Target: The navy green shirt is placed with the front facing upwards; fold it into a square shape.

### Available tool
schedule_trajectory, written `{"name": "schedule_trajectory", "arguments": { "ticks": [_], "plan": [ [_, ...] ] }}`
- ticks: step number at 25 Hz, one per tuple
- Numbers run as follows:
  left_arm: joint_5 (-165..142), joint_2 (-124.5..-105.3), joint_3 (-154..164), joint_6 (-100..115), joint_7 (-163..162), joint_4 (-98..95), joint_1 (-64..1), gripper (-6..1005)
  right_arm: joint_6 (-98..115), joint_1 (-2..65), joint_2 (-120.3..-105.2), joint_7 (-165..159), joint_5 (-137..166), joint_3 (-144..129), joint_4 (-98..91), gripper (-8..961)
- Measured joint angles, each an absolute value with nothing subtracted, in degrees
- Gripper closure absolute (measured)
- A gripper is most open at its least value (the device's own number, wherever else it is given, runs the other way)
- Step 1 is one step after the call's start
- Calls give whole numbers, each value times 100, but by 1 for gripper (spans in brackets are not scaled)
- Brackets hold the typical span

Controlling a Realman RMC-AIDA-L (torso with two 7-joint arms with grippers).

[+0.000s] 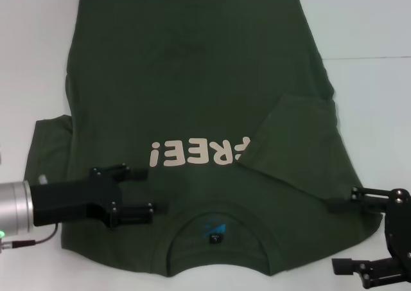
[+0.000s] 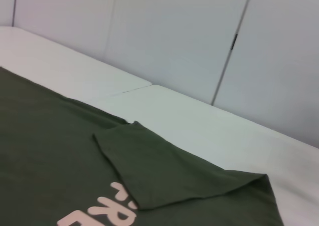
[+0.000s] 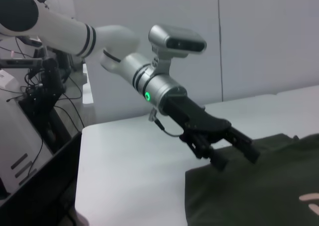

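The navy green shirt (image 1: 192, 92) lies flat on the white table (image 1: 372, 21), front up, with its collar and blue neck label (image 1: 214, 230) toward me. The cream lettering (image 1: 192, 153) reads upside-down. The sleeve (image 1: 292, 143) on my right is folded inward over the chest and covers the end of the lettering; the left wrist view shows this sleeve (image 2: 169, 171) too. My left gripper (image 1: 142, 190) hovers open over the shoulder beside the collar, holding nothing. My right gripper (image 1: 340, 235) stands open at the shirt's near right edge, one finger (image 1: 337, 204) above the cloth.
The other sleeve (image 1: 48, 143) lies spread out at the left. In the right wrist view the left arm's gripper (image 3: 234, 151) reaches over the shirt (image 3: 259, 196), with equipment and cables (image 3: 40, 96) beyond the table's edge.
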State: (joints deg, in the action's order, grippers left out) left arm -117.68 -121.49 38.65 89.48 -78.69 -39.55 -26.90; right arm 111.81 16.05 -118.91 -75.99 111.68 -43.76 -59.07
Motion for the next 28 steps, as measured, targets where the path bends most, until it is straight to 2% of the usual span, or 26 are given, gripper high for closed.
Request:
{"name": "schedule_trajectory", "arguments": {
  "ticks": [6, 7, 14, 28],
  "plan": [
    [-11915, -12181, 3899, 9062, -8897, -4797, -2548, 114, 11224, 1734, -11958, -8000, 11509, -4364, -6329, 26],
    [-12103, -12209, 3873, 9184, -9570, -5518, -2430, 114, 11216, 1766, -11974, -8036, 11522, -4372, -6365, 26],
    [-13066, -12254, 3845, 9456, -11644, -7197, -2263, 114, 11054, 1933, -11986, -8051, 11523, -4480, -6388, 26],
    [-15289, -12023, 3984, 10072, -14647, -7613, -3258, 115, 10815, 2195, -11969, -7995, 11626, -5094, -6407, 26]
  ]
}}
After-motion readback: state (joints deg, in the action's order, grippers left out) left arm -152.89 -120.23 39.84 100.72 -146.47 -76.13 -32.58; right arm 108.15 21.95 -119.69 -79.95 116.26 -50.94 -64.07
